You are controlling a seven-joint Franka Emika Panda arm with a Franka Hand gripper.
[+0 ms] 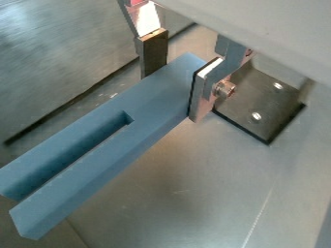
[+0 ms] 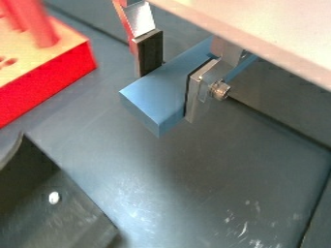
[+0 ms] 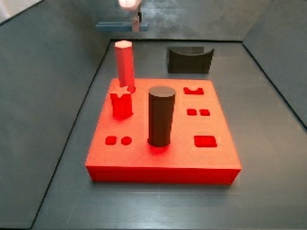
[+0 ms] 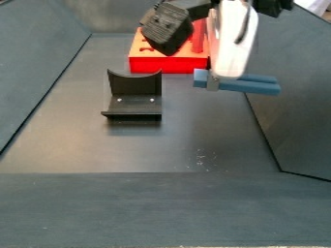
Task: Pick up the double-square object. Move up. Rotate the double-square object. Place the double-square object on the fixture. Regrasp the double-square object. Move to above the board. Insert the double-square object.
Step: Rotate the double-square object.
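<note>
Room: we see a dark grey floor (image 4: 155, 145) w/ sloped grey walls, bare betw. items.
Board (image 3: 162, 148): red, pegs up, well apart from fixture (image 4: 131, 97).
Bar: double-square object (image 4: 239, 83) held horiz. in air, above floor beside fixture.
Gripper (image 4: 230, 58): clamped on bar.
Risk: we judge grip near one end; bar may pivot or slip when rotated, then seat crooked in notch.

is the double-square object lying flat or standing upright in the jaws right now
Lying flat: in a side view the double-square object sticks out horizontally from the gripper, held off the floor, beside the fixture.
</note>
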